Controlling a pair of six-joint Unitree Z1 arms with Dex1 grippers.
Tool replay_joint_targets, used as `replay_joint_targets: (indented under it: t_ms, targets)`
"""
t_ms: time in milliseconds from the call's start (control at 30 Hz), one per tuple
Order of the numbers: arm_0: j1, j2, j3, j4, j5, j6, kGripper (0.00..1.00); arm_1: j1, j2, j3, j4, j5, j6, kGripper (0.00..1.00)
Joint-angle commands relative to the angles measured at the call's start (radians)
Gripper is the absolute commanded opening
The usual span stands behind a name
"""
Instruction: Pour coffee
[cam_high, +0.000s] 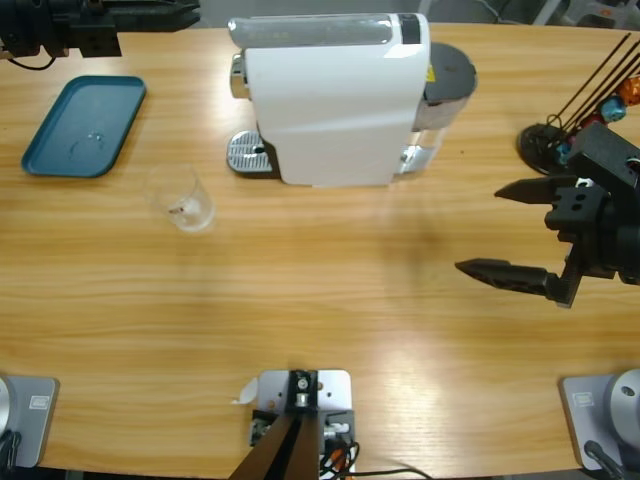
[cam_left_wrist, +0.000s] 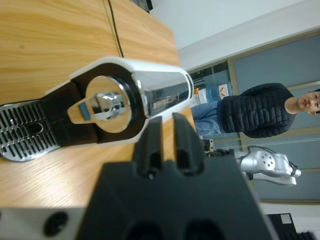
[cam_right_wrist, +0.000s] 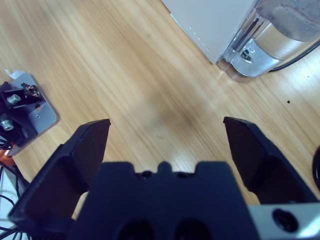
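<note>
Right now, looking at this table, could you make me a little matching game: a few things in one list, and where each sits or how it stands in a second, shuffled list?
Things:
1. teal tray
2. clear glass
3. white coffee machine
4. right gripper

Places or states:
A. jaws spread wide over bare table
B. far edge of the table, around the middle
C. far corner of the table, nothing on it
D. standing empty between the tray and the machine's drip grate

Pairs: 1-C, 2-D, 3-B, 4-A
</note>
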Motion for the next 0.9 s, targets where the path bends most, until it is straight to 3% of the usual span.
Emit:
replay_joint_targets:
  t_ms: [33,500,700,767,900]
  targets:
    - [0.007,0.062,0.005,-0.019,-0.006,-0.014,0.955,0.012,0.010,0.026,-0.007,0.022,-0.011,1.000]
    - [-0.054,0.170,-0.092,-0.024,-0.010,-0.035,0.884,0.012,0.008,0.026,-0.006,0.022,-0.013,1.000]
    - [-0.061,0.173,-0.093,-0.026,-0.008,-0.035,0.790,0.011,0.007,0.026,-0.006,0.023,-0.013,1.000]
    - [-0.062,0.169,-0.093,-0.030,-0.008,-0.040,0.619,0.012,0.008,0.026,-0.006,0.023,-0.013,1.000]
    - [-0.062,0.159,-0.092,-0.031,-0.008,-0.044,0.491,0.011,0.009,0.026,-0.007,0.023,-0.013,1.000]
